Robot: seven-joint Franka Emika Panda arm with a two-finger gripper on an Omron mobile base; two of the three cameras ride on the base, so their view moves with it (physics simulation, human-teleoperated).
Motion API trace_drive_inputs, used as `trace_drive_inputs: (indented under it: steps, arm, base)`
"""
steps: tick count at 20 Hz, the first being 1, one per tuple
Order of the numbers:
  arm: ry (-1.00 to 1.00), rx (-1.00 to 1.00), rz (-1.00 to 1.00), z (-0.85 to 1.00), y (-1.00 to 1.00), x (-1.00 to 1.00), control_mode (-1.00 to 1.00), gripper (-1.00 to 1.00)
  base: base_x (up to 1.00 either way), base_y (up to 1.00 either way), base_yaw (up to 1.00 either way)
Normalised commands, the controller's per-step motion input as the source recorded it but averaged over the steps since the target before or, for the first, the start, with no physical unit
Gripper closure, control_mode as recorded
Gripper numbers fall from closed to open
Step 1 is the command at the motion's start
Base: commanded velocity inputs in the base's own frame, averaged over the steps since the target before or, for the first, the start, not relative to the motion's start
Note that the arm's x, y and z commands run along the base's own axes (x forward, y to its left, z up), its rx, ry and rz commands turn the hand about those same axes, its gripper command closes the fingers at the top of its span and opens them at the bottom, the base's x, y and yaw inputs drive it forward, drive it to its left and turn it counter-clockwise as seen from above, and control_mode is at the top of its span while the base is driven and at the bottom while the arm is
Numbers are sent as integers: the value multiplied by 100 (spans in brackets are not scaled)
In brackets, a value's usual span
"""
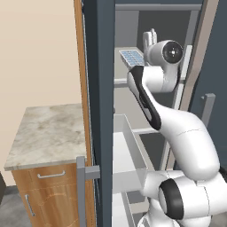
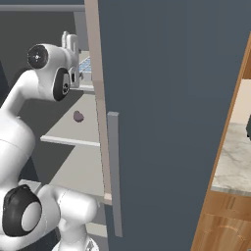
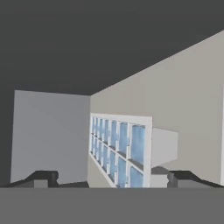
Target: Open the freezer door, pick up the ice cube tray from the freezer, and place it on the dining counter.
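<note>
Gripper (image 3: 112,178) jaws spread, empty, reaching into freezer (image 1: 133,111); ice cube tray (image 3: 117,151) lies on upper shelf ahead of fingertips. Risk: 1 fingertip nudges rim, pushing tray away before closing

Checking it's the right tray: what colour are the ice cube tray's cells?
Pale blue cells in a white rim on the flat rectangular ice cube tray; clearest in the hand view.

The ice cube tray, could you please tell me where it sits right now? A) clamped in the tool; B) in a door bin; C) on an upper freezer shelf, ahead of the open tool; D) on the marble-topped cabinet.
C: the tray lies on a freezer shelf, with the tool open and short of it.
</note>
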Motion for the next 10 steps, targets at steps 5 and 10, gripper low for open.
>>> trace_drive_inputs:
  steps: [5, 10]
  arm:
    - [0, 0, 0, 0, 0, 14, -100, -100]
    - [0, 0, 0, 0, 0, 9, -100, -100]
  base:
    - [0, 0, 0]
    - [0, 0, 0]
